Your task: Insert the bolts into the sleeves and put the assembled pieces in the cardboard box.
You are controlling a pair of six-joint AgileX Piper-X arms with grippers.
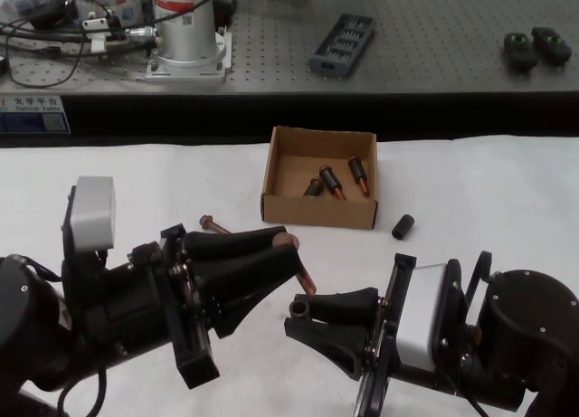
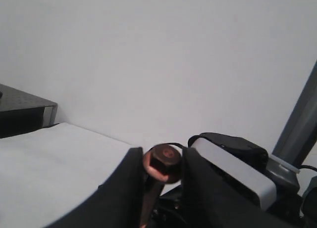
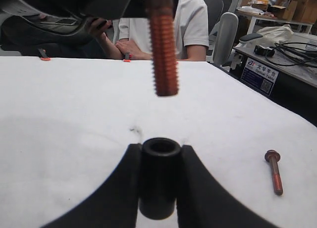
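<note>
My left gripper (image 1: 285, 245) is shut on a copper bolt (image 1: 301, 270), head between the fingers (image 2: 161, 163), threaded shank (image 3: 163, 50) pointing down. My right gripper (image 1: 303, 310) is shut on a black sleeve (image 3: 158, 176), held upright with its bore facing up. The bolt's tip hangs a short way above the sleeve's mouth (image 1: 299, 305), nearly in line with it. Another bolt (image 1: 213, 223) (image 3: 274, 171) lies loose on the white cloth. One loose black sleeve (image 1: 403, 225) lies right of the cardboard box (image 1: 318, 213), which holds three assembled pieces (image 1: 331, 182).
A grey bench runs behind the white cloth, with a metal post base (image 1: 185, 37), cables, a dark bit holder (image 1: 342, 42) and small black parts (image 1: 536, 46). A seated person shows beyond the cloth in the right wrist view.
</note>
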